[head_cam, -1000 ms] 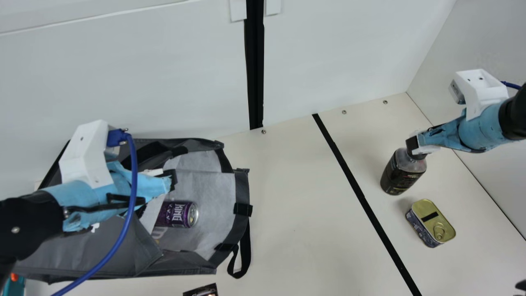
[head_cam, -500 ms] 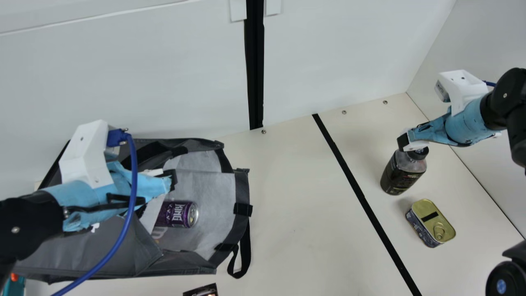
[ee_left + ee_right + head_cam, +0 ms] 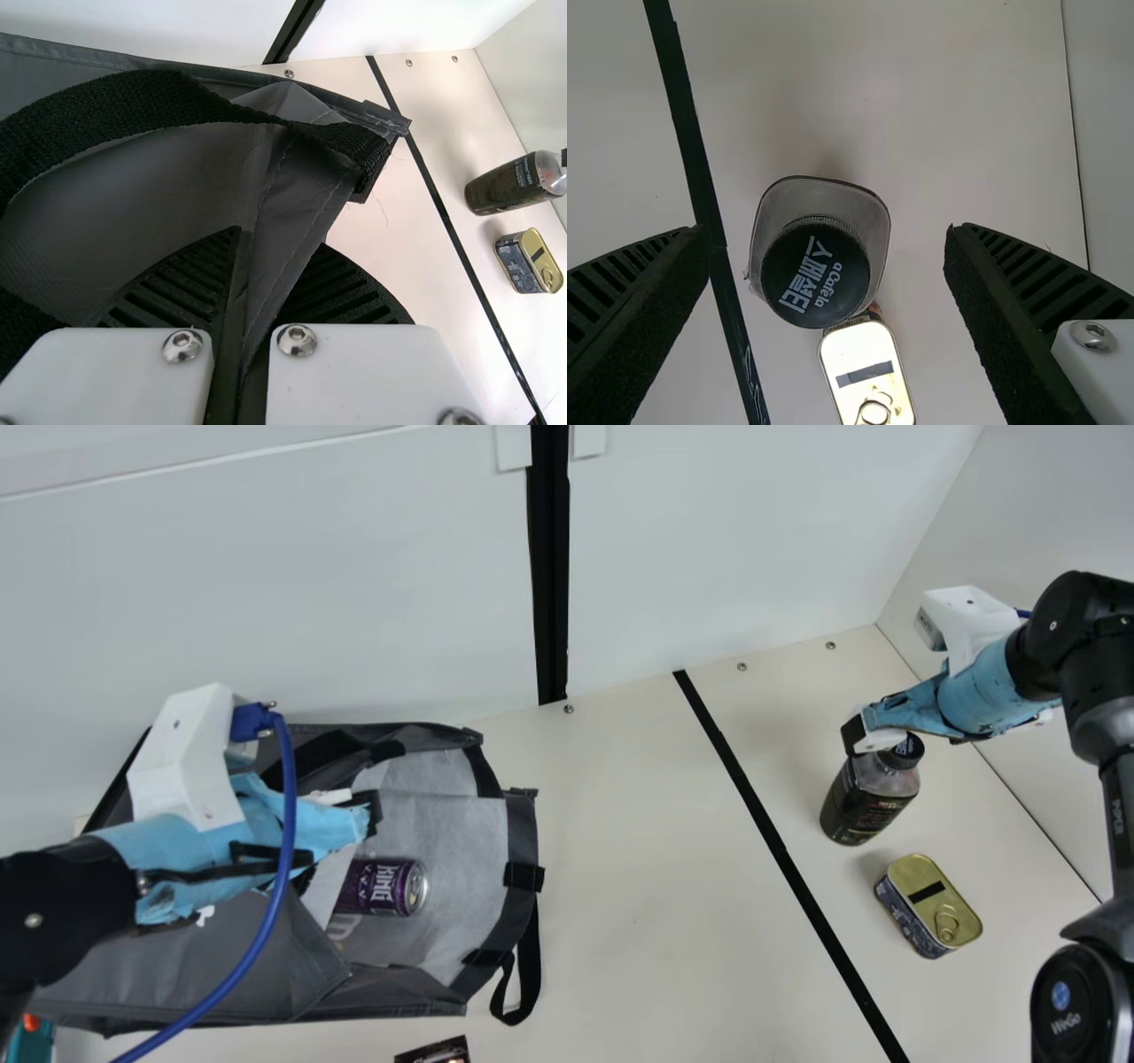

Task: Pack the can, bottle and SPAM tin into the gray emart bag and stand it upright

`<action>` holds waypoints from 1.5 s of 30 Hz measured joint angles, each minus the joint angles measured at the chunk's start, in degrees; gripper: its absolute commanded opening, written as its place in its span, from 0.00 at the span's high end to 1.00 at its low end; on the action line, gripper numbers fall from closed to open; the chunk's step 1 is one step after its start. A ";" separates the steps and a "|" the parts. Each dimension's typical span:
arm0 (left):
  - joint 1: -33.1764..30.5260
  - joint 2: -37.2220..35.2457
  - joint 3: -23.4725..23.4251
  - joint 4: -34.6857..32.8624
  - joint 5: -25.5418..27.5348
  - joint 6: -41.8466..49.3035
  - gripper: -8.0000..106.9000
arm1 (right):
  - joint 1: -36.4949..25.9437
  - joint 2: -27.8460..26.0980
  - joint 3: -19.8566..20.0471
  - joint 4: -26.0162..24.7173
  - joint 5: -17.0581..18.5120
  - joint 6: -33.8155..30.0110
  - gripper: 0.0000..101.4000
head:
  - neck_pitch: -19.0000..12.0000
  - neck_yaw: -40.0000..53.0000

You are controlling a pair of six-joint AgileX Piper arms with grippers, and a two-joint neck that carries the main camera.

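On the counter point(image 3: 656, 886) lies the gray emart bag point(image 3: 523, 828), at 8 o'clock of the main view, its mouth toward 3 o'clock. The left pincer point(image 3: 279, 243) is closed on the bag's fabric. The right pincer point(image 3: 828, 235) is open, its two fingers apart around the cap of the upright bottle point(image 3: 859, 806), which is at 3 o'clock. The SPAM tin point(image 3: 928, 908) is at 4 o'clock, and the can point(image 3: 381, 886) lies in the bag. I judge the step is taking the bottle; next, the right pincer should centre, lower a little and close evenly
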 measured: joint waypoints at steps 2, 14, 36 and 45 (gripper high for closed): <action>0.00 0.00 0.00 0.00 0.00 0.00 1.00 | 0.05 0.31 0.00 0.00 0.00 0.00 0.06 | 0.00 0.00; 0.00 0.00 0.00 0.00 0.00 0.00 1.00 | 0.16 0.86 1.21 0.32 0.01 0.00 0.26 | 0.00 0.09; 0.00 0.00 0.00 -0.12 0.00 0.00 1.00 | -0.49 0.69 1.45 2.56 0.20 -1.70 1.00 | 0.00 0.00; 0.00 0.00 0.00 -0.12 0.00 0.00 1.00 | 0.31 -0.51 0.62 3.94 0.13 -3.43 1.00 | 0.00 0.00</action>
